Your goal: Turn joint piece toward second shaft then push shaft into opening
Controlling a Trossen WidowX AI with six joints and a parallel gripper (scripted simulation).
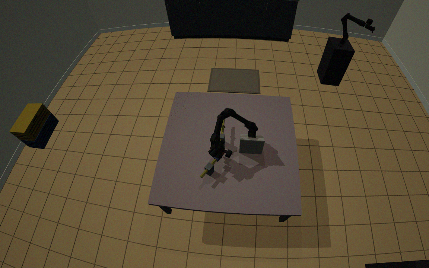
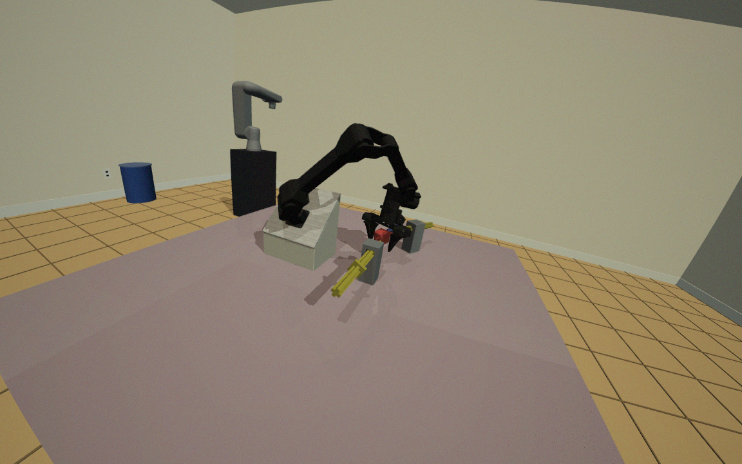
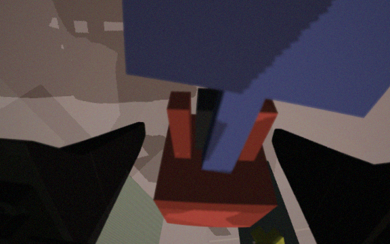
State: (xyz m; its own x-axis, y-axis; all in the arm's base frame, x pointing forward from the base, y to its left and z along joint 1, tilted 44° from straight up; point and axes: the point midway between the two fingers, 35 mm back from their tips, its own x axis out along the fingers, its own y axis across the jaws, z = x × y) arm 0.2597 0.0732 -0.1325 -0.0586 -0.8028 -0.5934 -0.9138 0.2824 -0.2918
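One black robot arm with its black parallel-jaw gripper [image 3: 208,135] spread wide, holding nothing, one finger [image 3: 80,176] on either side of the red square joint piece [image 3: 215,190] and clear of it. Two grey blocks in play: the near block [image 2: 371,261] and the far block [image 2: 414,235], with the joint piece [image 2: 383,234] between them on the mauve table top [image 2: 247,357]. Two yellow shafts: the near ribbed one [image 2: 352,273] sticks out of its block, long axis running diagonally toward the joint. Which way the opening faces, I cannot tell. A blue piece [image 3: 235,129] sits between the joint's two red prongs.
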